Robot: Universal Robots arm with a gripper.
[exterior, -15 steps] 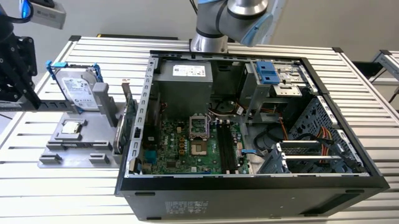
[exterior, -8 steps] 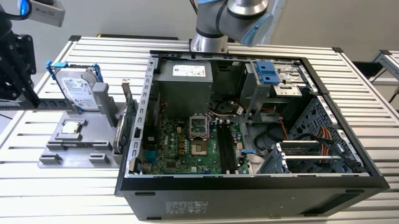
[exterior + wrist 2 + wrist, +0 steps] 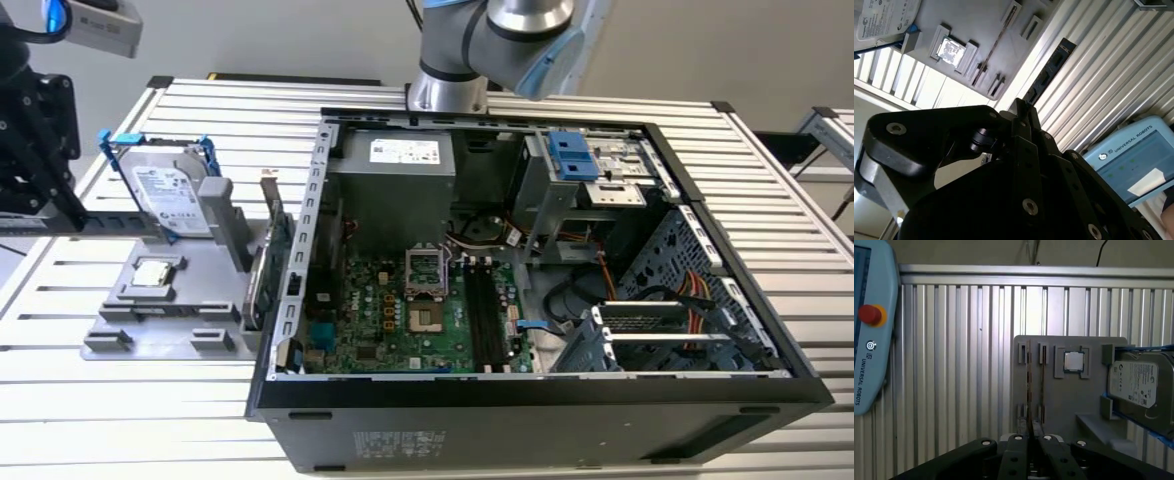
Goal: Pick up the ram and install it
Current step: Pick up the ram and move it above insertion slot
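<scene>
The ram [image 3: 279, 262] [image 3: 1028, 385] is a slim dark board held in my gripper, clear of the grey holder [image 3: 134, 335] [image 3: 1064, 405], just outside the open computer case [image 3: 534, 400]. My gripper [image 3: 40, 185] [image 3: 1032, 429] [image 3: 1023, 107] hangs well above the table at the exterior view's left, apart from the holder. Its fingertips [image 3: 1026, 427] are closed on the ram. In the first wrist view the ram's edge runs straight out from the fingertips. Long black memory slots [image 3: 481, 320] lie on the motherboard [image 3: 387, 320] inside the case.
The holder carries a silver hard drive with blue rails [image 3: 167, 195] [image 3: 1139, 382], a processor chip [image 3: 154, 270] [image 3: 1073, 361] [image 3: 949, 50] and a second thin board [image 3: 1043, 385]. A teach pendant [image 3: 869, 330] [image 3: 1134, 160] lies on the slatted table [image 3: 147, 420].
</scene>
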